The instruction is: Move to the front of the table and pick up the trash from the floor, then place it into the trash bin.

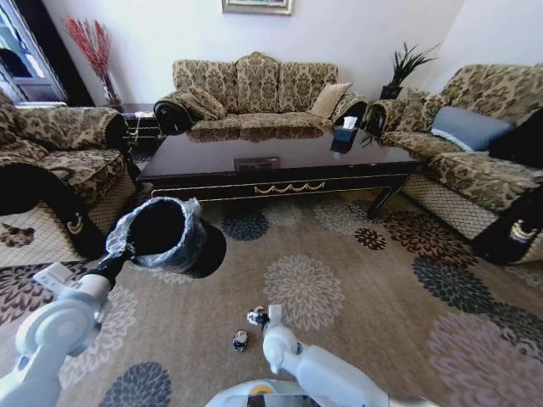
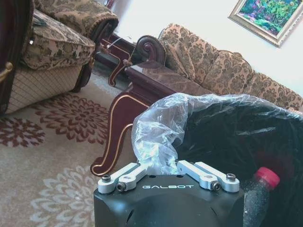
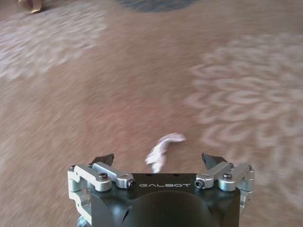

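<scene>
two end effectors: left [image 2: 168, 171] clamps bin [image 1: 161, 233] rim, lifted; right [image 3: 158, 163] spread wide over white scrap [image 3: 163, 147] on floor [image 3: 142, 85]. descend straight, centre scrap, close gently.

A patterned sofa [image 1: 254, 89] stands against the far wall, with matching armchairs [image 1: 59, 148] either side. A framed painting [image 2: 267, 16] hangs above. A potted plant [image 1: 403, 68] and perhaps a tissue box [image 1: 344, 136] sit nearby.
</scene>
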`<state>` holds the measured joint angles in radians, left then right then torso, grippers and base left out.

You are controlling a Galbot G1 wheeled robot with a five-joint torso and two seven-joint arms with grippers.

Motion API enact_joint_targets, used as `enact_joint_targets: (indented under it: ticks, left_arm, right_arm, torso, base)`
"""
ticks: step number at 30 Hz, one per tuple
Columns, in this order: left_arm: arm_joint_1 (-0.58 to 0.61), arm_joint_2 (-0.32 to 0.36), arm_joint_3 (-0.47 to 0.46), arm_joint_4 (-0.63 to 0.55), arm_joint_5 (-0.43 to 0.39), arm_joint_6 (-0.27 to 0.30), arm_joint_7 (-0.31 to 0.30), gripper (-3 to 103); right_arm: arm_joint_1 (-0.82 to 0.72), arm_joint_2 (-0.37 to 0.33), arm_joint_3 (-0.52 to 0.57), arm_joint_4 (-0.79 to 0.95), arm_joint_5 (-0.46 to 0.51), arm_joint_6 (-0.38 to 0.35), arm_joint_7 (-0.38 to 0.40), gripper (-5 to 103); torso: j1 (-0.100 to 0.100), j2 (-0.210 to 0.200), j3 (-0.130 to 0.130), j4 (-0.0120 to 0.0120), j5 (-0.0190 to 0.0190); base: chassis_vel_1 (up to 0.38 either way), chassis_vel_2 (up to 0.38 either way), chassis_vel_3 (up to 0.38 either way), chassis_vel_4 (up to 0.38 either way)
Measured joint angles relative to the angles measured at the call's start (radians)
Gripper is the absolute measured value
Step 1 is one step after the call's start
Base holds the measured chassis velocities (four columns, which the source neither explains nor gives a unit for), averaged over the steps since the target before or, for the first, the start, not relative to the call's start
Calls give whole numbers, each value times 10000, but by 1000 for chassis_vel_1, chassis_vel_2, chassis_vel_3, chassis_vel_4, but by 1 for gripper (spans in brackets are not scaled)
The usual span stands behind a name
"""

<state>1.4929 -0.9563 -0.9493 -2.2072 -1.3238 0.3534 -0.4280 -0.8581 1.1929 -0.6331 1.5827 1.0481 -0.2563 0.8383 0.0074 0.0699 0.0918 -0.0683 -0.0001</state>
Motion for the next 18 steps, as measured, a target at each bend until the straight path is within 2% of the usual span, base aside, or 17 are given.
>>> enact_joint_targets:
  ticks: [1, 4, 7, 12, 15, 18]
  left_arm:
    - [0, 0, 0, 0, 0, 0, 0, 3]
    - [18, 0, 21, 104, 33, -46, 116, 3]
    - [33, 33, 19, 199, 36, -94, 202, 3]
    - [-56, 72, 70, 329, 36, -123, 234, 3]
    - [-140, 83, 156, 379, 36, -123, 240, 3]
    - [-293, 84, 260, 466, 67, -122, 247, 3]
  right_arm:
    - [0, 0, 0, 0, 0, 0, 0, 100]
    - [383, 166, -672, -497, -149, 408, -848, 100]
    - [853, 388, -1158, -1019, -220, 576, -1212, 100]
    - [1586, 341, -1713, -1419, -385, 626, -1597, 100]
    - [1833, 275, -1872, -1444, -201, 466, -1636, 100]
    - [2095, 127, -2079, -1395, 512, -430, -1650, 100]
  torso:
    - [0, 0, 0, 0, 0]
    - [0, 0, 0, 0, 0]
    - [0, 0, 0, 3, 1]
    - [0, 0, 0, 2, 1]
    - [0, 0, 0, 0, 0]
    - [0, 0, 0, 0, 0]
  base:
    - [0, 0, 0, 0]
    - [0, 0, 0, 0]
    - [0, 0, 0, 0]
    - [0, 0, 0, 0]
    - [0, 0, 0, 0]
    - [0, 0, 0, 0]
